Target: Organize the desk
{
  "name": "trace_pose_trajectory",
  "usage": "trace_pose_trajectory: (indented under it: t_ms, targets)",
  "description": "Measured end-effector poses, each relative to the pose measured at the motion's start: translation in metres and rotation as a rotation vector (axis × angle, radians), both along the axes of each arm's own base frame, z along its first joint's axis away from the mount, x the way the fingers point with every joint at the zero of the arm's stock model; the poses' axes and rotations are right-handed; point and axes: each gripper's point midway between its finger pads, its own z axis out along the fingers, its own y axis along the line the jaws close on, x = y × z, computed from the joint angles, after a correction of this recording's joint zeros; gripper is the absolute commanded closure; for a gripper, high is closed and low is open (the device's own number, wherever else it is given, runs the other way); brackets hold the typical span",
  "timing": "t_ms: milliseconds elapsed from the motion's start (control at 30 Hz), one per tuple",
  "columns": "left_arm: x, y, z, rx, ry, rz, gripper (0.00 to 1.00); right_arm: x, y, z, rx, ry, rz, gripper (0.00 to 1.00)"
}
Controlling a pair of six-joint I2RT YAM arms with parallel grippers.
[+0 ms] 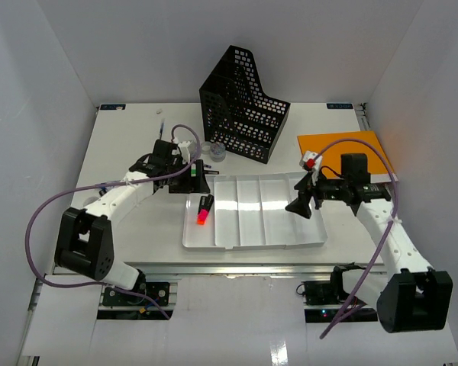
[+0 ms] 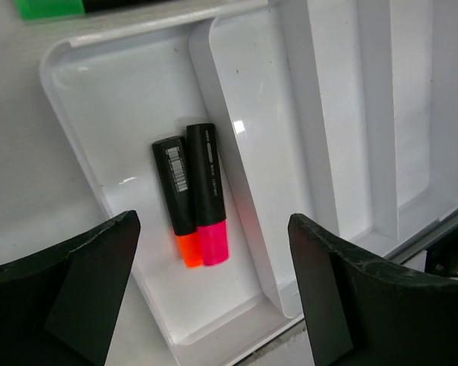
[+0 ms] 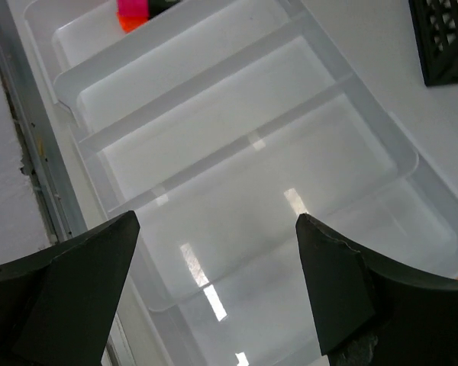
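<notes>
The desk [image 1: 133, 137] is the wide white surface enclosed by white panels, and both arms reach over it from its near edge; a white tray [image 1: 252, 244] with several long compartments lies in the middle of the desk, near the front.

The left pincer [image 2: 212, 221] hangs above the left end of the tray; its two fingers [image 2: 84, 282] stand well apart and nothing is between them. Below it, in the end compartment, an orange highlighter [image 2: 185, 206] and a pink highlighter [image 2: 208, 198] lie side by side, touching each other, with coloured ends pointing the same way. A green object [image 2: 49, 8] lies on the desk just outside the tray wall; only its edge is visible.

The right pincer [image 3: 217, 221] is over the right part of the tray; its fingers are also spread and hold nothing.

A black mesh file holder [image 1: 244, 99] stands behind the tray; an orange folder [image 1: 343, 145] lies flat at the right.
</notes>
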Motion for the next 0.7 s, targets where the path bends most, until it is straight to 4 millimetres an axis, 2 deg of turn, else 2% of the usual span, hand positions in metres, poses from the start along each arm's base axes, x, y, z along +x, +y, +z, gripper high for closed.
trace_pose_trajectory:
  t_ms: [67, 200, 300, 433, 467, 567, 633, 700]
  targets:
    - [0.003, 0.004, 0.011, 0.006, -0.048, 0.018, 0.11, 0.004, 0.026, 0.010, -0.032, -0.030, 0.083, 0.10]
    - [0.005, 0.021, 0.053, 0.006, -0.208, 0.088, 0.11, 0.022, 0.065, 0.020, -0.123, -0.020, 0.163, 0.09]
    - [-0.006, 0.046, 0.084, 0.013, -0.341, 0.175, 0.11, 0.060, 0.103, 0.032, -0.172, -0.052, 0.195, 0.08]
    - [-0.022, 0.071, 0.125, -0.014, -0.520, 0.262, 0.10, 0.087, 0.150, 0.026, -0.230, -0.076, 0.240, 0.01]
    - [-0.025, 0.073, 0.134, -0.026, -0.558, 0.272, 0.10, 0.089, 0.162, 0.020, -0.253, -0.061, 0.254, 0.05]
    - [-0.032, 0.082, 0.146, -0.034, -0.620, 0.304, 0.10, 0.123, 0.210, 0.013, -0.265, -0.100, 0.257, 0.11]
    - [-0.032, 0.086, 0.147, -0.025, -0.633, 0.326, 0.10, 0.139, 0.236, 0.001, -0.273, -0.119, 0.246, 0.18]
    - [-0.031, 0.089, 0.143, -0.013, -0.632, 0.342, 0.10, 0.145, 0.252, -0.013, -0.286, -0.118, 0.237, 0.28]
